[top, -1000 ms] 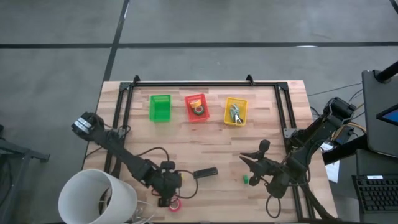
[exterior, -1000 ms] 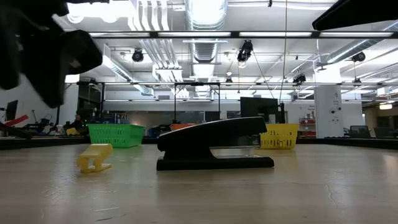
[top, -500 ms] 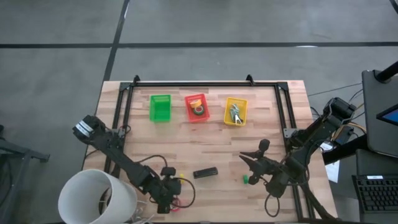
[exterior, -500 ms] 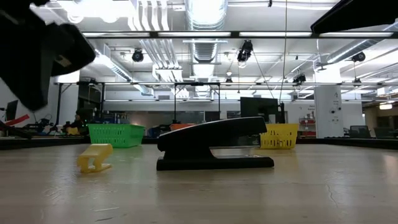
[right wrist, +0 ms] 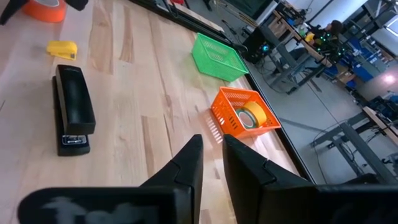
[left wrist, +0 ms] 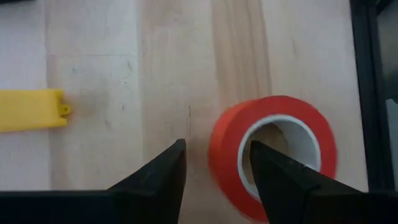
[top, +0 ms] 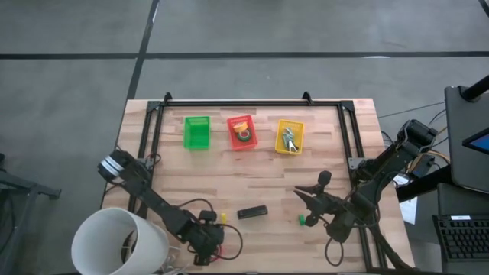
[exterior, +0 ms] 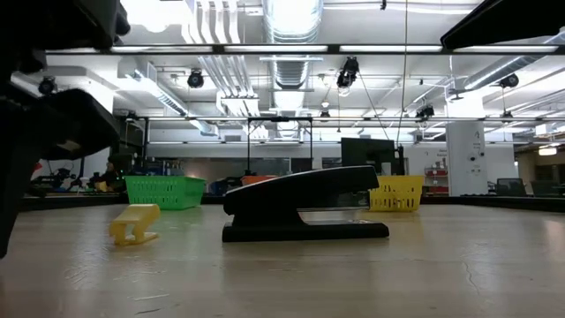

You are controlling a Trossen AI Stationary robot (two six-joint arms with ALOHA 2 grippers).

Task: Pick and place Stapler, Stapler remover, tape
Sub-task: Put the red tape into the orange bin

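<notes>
While the left gripper (left wrist: 214,171) hangs just over the red tape roll (left wrist: 273,152) at the desk's near edge, its jaws stand moderately open and empty, one finger over the roll's near wall and hollow core, the other over bare wood (left wrist: 93,56) just outside it. The roll lies flat, close by the dark frame rail (left wrist: 373,93). To do this pick well, I judge the gripper should come straight down so one finger slides into the pale core and the other stays outside the red wall, then close on that wall; the roll is light and could skid or tip if a finger lands on its rim.

Just beyond the roll lies a small yellow staple remover, and past that the black stapler (top: 251,211) rests flat on the open desk, untouched. Beside the stapler, toward the desk's right edge, the right gripper (right wrist: 211,163) waits with its jaws nearly closed on nothing, a small green block (top: 302,221) near it.

Farther from the stapler, along the back of the desk, stand three baskets: the green basket (top: 196,132) looks empty, the red-orange basket (top: 241,131) already holds tape rolls, so I judge the red roll belongs there, and the yellow basket (top: 289,137) holds a hand tool, probably pliers or scissors (top: 289,140).
</notes>
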